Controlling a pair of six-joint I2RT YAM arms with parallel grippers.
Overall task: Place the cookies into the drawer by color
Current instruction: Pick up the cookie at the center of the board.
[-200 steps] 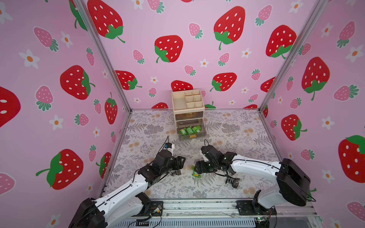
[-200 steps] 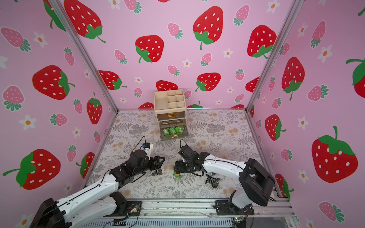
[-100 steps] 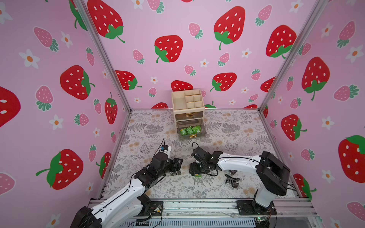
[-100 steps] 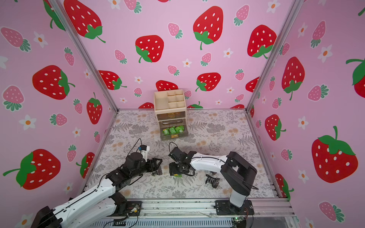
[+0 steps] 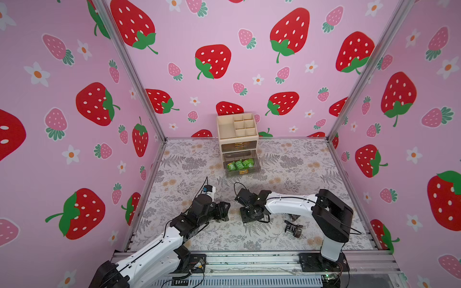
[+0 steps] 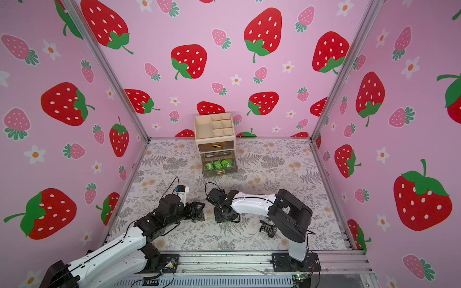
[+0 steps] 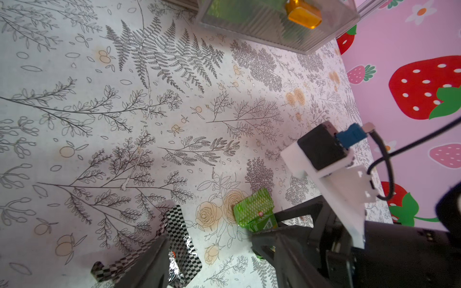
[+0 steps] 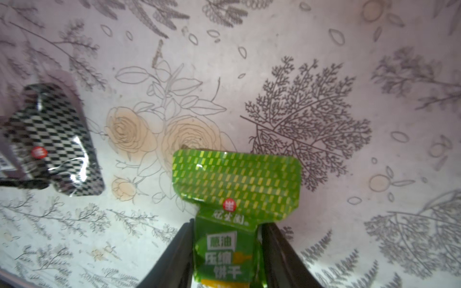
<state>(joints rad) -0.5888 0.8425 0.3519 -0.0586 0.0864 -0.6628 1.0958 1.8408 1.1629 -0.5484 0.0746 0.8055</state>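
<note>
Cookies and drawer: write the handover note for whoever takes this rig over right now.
Left gripper: open, low over the mat, with a black cookie beside one finger, not gripped.
Right gripper: closing on a green cookie down at mat level.
Organizer: its bottom drawer is pulled out and holds green cookies. The upper drawer is shut and its contents cannot be made out.
Done: several greens are stowed.
Left: grip the green and carry it to the open drawer. Then sort the black one by the left gripper and a second black cookie near the right arm.
</note>
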